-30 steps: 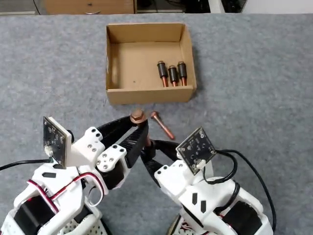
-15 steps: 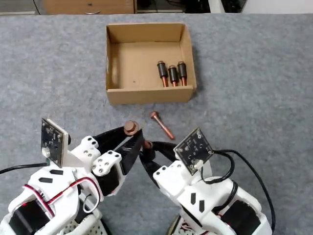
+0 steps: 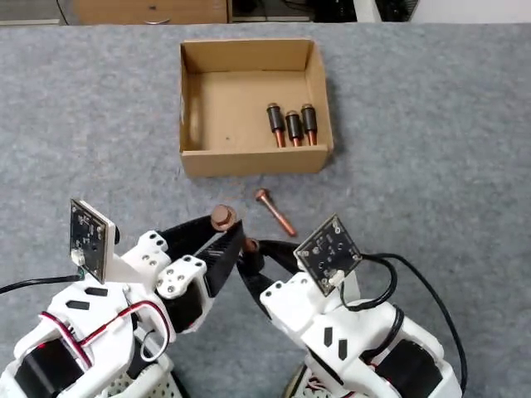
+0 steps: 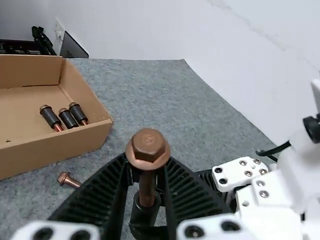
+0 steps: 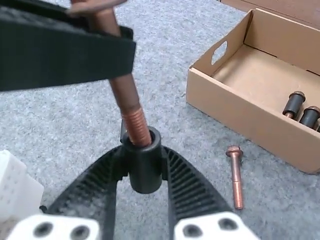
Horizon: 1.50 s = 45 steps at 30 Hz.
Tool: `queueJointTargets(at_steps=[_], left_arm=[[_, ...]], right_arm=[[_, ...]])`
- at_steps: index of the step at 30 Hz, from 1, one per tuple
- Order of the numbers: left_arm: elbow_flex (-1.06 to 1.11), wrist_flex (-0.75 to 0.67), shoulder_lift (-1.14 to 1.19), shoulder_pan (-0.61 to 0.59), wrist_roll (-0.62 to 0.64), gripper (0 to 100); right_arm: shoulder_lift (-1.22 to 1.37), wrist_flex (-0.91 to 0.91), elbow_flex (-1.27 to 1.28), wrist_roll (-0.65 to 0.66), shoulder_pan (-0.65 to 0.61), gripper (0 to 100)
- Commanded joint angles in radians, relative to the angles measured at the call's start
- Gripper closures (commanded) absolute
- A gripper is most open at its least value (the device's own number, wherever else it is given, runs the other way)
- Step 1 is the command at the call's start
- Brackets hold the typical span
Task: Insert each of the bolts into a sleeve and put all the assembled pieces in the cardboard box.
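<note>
**Two bolts outside the box, three pieces inside**

Counting it up: three assembled pieces lie in the cardboard box, one held bolt and one sleeve sit in the arms' grip, and one loose bolt lies on the tabletop.

The left end effector is clamped on the held bolt's shank just under the hex head, with the head standing above its fingers. The right end effector is closed around the black sleeve, mouth upward. The bolt's threaded end sits in that mouth, with most of the shank showing above it. The two end effectors meet tip to tip in front of the box, near the middle of the tabletop's near half.

The three pieces lie side by side in the box's front right corner, next to the right wall, heads pointing away from the arms. Brown floor shows across the rest of the box.

The loose bolt lies slantwise between the box's front wall and the end effectors, apart from both. Grey tabletop stretches wide on either side of the box, out to the far edge.
</note>
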Motion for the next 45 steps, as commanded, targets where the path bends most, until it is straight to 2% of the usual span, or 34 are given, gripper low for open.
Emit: queueJointTargets(at_steps=[1,9,30,38,40,43,45], left_arm=[[-0.005,0.008,0.008,0.064,-0.060,98],[-0.003,0.072,0.004,0.173,-0.078,98],[-0.017,0.078,-0.001,0.173,-0.078,98],[-0.023,0.100,-0.001,0.175,-0.080,98],[-0.023,0.123,-0.001,0.175,-0.080,94],[-0.023,0.161,-0.001,0.173,-0.066,81],[-0.025,0.167,-0.001,0.173,-0.034,79]], right_arm=[[-0.010,0.014,-0.013,-0.002,-0.010,99.8],[-0.010,0.110,-0.041,0.028,-0.091,99.8],[-0.012,0.143,-0.194,0.034,-0.094,99.8],[-0.010,0.144,-0.171,0.034,-0.094,99.8],[-0.010,0.144,-0.170,0.034,-0.094,99.8],[-0.010,0.144,-0.168,0.034,-0.094,99.8],[-0.010,0.144,-0.168,0.034,-0.094,99.8]])
